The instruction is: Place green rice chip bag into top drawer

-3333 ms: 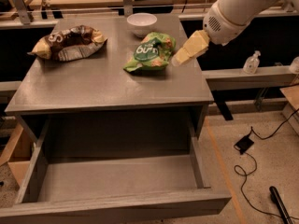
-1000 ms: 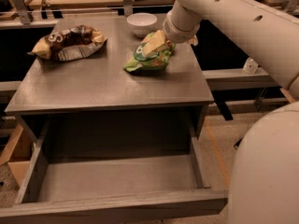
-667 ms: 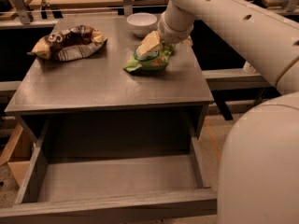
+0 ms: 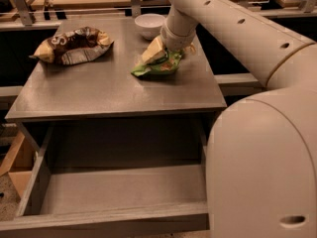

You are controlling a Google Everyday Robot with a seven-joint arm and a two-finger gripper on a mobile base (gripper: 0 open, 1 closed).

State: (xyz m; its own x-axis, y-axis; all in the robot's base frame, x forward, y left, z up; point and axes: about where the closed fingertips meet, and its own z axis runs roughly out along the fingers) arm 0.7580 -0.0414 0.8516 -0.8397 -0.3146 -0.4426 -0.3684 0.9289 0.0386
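Observation:
The green rice chip bag (image 4: 161,66) lies crinkled on the grey table top (image 4: 99,90), right of centre. My gripper (image 4: 154,52) reaches down from the upper right and rests on top of the bag, covering its upper middle; the bag's lower part and sides still show. The top drawer (image 4: 114,192) stands pulled open below the table's front edge, with a plain grey inside and nothing in it. My arm's large pale body fills the right side of the view and hides the drawer's right end.
A brown-and-yellow snack bag (image 4: 74,43) lies at the table's back left. A white bowl (image 4: 149,25) stands at the back, just behind my gripper. A wooden shelf and rails run behind the table. Cardboard (image 4: 15,167) lies on the floor at the left.
My arm has swung in from the right and come down onto the green bag. The arm's body now fills the right side of the view. The bag stays in the same spot.

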